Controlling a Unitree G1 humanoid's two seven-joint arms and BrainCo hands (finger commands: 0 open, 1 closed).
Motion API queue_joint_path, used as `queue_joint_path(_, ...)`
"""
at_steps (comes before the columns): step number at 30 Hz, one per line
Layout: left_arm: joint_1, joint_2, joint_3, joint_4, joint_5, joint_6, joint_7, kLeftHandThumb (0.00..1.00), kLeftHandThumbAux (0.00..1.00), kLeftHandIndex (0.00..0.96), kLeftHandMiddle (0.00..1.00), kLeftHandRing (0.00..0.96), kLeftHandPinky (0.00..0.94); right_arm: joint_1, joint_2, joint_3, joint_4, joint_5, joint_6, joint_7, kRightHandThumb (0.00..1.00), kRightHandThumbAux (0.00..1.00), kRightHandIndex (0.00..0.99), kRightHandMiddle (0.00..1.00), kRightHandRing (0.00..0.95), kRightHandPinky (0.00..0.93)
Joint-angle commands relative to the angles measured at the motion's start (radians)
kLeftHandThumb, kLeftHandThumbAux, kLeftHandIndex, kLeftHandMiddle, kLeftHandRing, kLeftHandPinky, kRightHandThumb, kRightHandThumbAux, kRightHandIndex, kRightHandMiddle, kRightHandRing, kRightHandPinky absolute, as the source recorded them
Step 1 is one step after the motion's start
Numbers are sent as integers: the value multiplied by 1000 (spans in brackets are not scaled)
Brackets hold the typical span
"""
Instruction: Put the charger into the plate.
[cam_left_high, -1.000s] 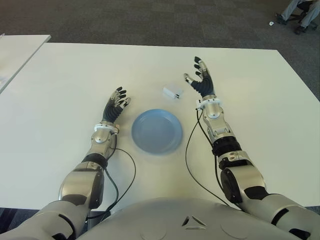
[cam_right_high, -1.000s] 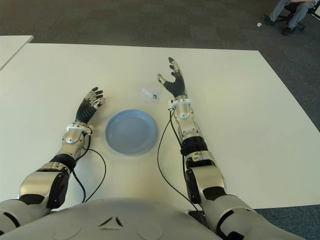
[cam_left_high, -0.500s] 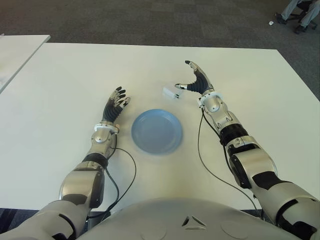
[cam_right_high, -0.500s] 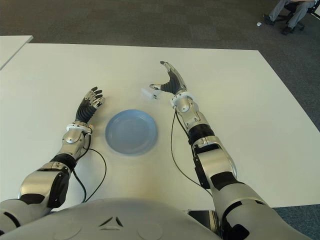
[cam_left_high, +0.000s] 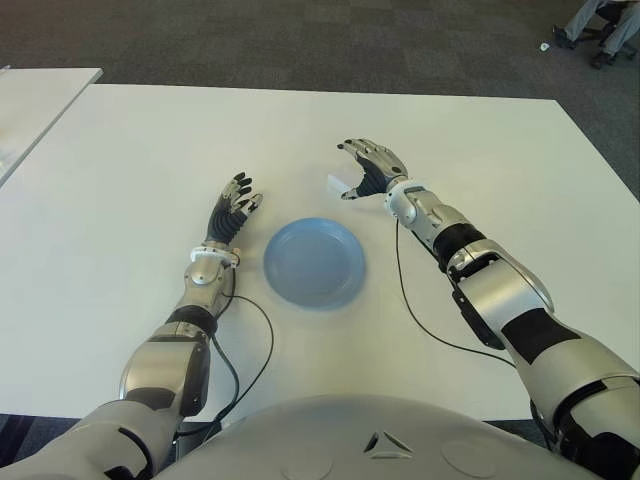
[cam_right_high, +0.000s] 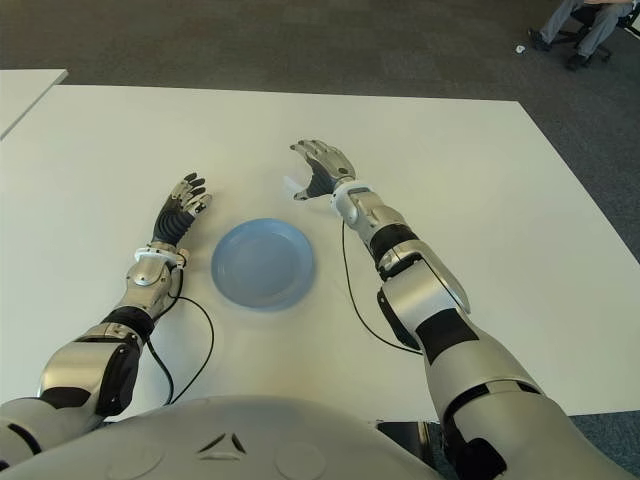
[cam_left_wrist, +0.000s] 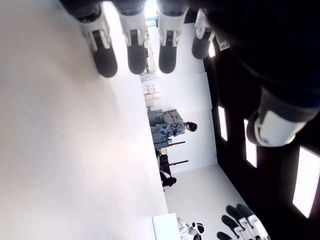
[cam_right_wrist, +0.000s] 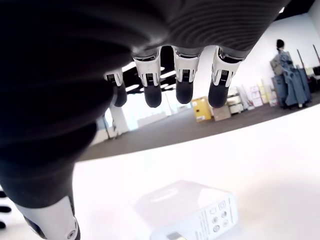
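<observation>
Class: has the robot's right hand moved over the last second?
Yes. The right hand swung leftward toward the white charger, now hovering above it, fingers open.

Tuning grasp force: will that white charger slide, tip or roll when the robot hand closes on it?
The charger looks like a small rigid block lying flat on the smooth table, so it probably slides rather than rolls or tips. Its glossy shell may be slippery. The right robot hand hovers over it, fingers spread.
</observation>
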Motion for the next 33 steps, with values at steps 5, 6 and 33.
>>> queue_joint_path(5,71,-39,-23,38,20,48,0,0,488,68,138,135,143,-33,-9,78,57,-51,-27,46,0,744,0,15,0,0)
queue_joint_path(6,72,-40,-23,37,19,46,-1,0,487,68,137,134,143,-35,-7,81,60,-49,-27,52,0,744,0,14,0,0)
queue_joint_path(33,76,-43,-18,36,9,49,-22,0,487,66,140,141,155,-50,23,92,112,-35,3,167,0,814,0,14,2,0)
